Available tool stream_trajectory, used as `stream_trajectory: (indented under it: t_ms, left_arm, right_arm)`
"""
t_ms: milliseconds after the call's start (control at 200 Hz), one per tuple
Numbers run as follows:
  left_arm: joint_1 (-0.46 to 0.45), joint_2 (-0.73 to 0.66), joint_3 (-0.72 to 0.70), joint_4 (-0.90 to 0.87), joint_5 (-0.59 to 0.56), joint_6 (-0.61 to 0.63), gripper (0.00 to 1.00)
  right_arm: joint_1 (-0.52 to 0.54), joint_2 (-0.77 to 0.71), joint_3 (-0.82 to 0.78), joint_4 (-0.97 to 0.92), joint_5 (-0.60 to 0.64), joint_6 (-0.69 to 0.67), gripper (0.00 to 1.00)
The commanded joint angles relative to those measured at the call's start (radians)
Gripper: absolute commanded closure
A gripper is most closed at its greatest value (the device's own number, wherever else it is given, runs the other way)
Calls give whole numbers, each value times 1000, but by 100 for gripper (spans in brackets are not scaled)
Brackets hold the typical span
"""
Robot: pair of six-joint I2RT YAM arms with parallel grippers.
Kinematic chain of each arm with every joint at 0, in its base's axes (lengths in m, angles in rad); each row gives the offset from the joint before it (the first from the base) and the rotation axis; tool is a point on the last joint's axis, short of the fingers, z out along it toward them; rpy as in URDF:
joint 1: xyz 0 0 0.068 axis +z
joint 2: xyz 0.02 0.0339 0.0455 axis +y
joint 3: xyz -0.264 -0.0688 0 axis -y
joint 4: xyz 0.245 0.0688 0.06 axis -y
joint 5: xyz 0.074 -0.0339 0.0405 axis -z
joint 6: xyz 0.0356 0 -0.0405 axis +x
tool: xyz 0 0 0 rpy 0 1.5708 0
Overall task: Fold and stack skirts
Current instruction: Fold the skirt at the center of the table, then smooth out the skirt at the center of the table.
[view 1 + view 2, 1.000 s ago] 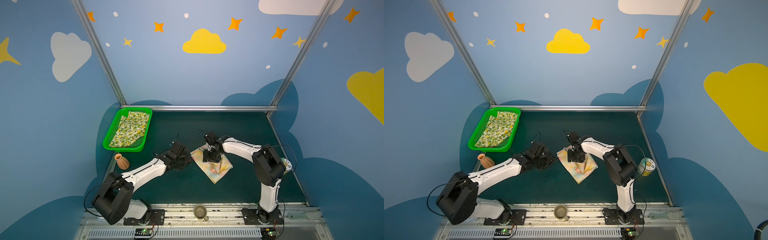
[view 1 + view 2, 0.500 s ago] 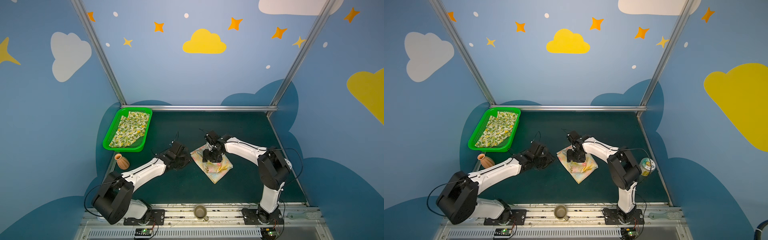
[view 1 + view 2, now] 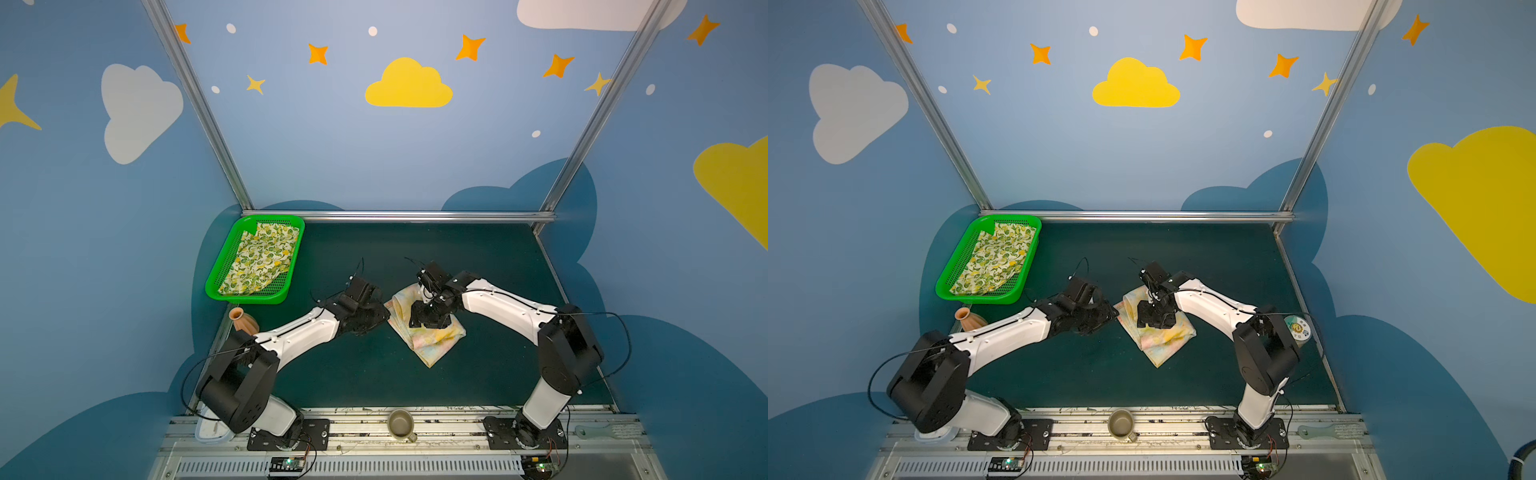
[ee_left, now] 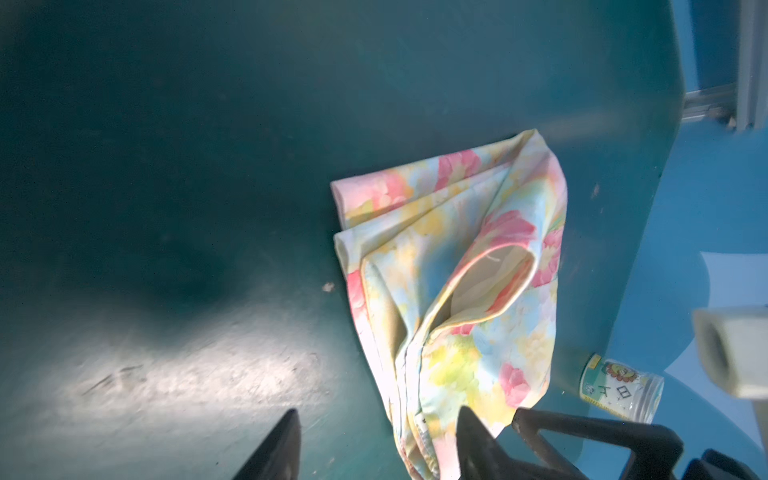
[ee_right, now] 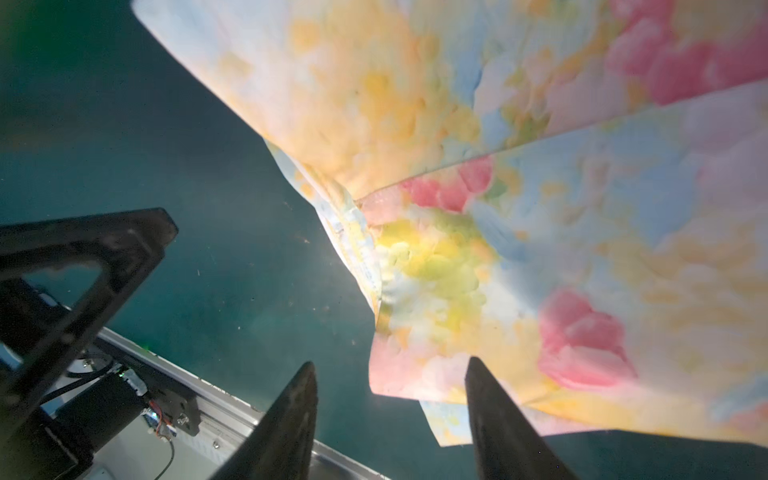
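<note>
Your left pincer [image 4: 378, 411]: fingers apart, nothing clamped, edge of floral skirt [image 4: 478, 257] showing between them. Your right pincer [image 5: 390, 361]: fingers apart too, one tip over skirt corner, other over bare table [image 5: 208, 291]. Floral skirt lies folded and rumpled mid-table, between both arms. Lemon skirt [image 3: 262, 259] lies in green basket [image 3: 214, 286] at far left corner, well apart.

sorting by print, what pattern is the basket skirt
Skirt: yellow lemons, green leaves on cream, in a top view.
</note>
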Motion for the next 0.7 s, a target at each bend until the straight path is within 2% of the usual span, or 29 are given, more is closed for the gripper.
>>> stream_trajectory:
  t_ms: [0, 340, 691]
  left_arm:
    - [4, 48, 41, 3, 39, 34, 36]
    - [20, 143, 161, -10, 2, 57, 34]
    - [46, 218, 201, 42, 31, 30, 35]
  right_arm:
    - [15, -19, -29, -28, -1, -24, 49]
    - [121, 57, 39, -66, 145, -56, 57]
    - [186, 110, 50, -114, 286, -31, 72]
